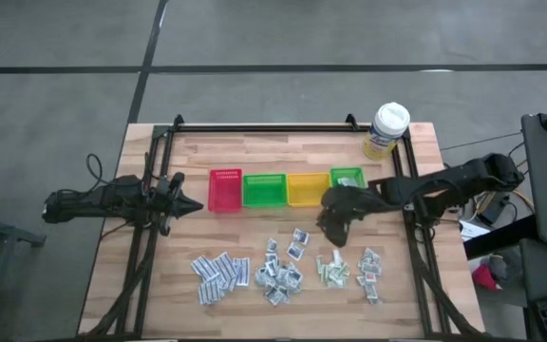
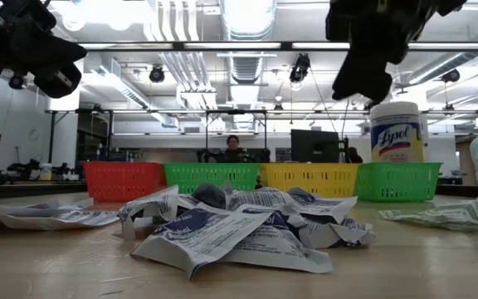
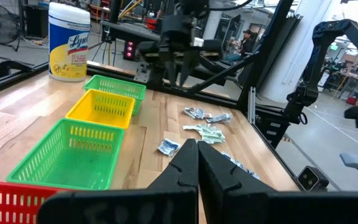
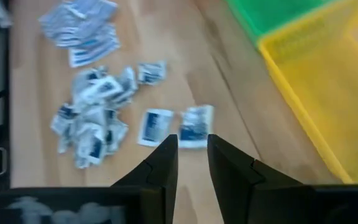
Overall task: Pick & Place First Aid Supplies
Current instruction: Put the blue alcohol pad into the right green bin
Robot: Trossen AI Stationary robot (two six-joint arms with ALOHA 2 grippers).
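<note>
The first aid supplies [image 1: 283,271] lie in loose piles of small flat sachets on the near half of the wooden table. The white-blue ones are at the left, grey ones in the middle, and pale green and white-red ones [image 1: 368,266] at the right. My right gripper [image 1: 333,234] hangs above the table between the bins and the piles, slanting down. In its wrist view its fingers [image 4: 192,148] stand apart with nothing between them, above two sachets [image 4: 194,132] lying flat. My left gripper [image 1: 190,204] is shut and level at the table's left, left of the red bin.
A row of bins stands across the table's middle: red [image 1: 225,189], green [image 1: 264,189], yellow [image 1: 307,188] and a smaller green one [image 1: 348,178]. A white-lidded yellow wipes tub [image 1: 387,130] stands at the far right corner. Black frame rails [image 1: 411,237] run along the table's sides.
</note>
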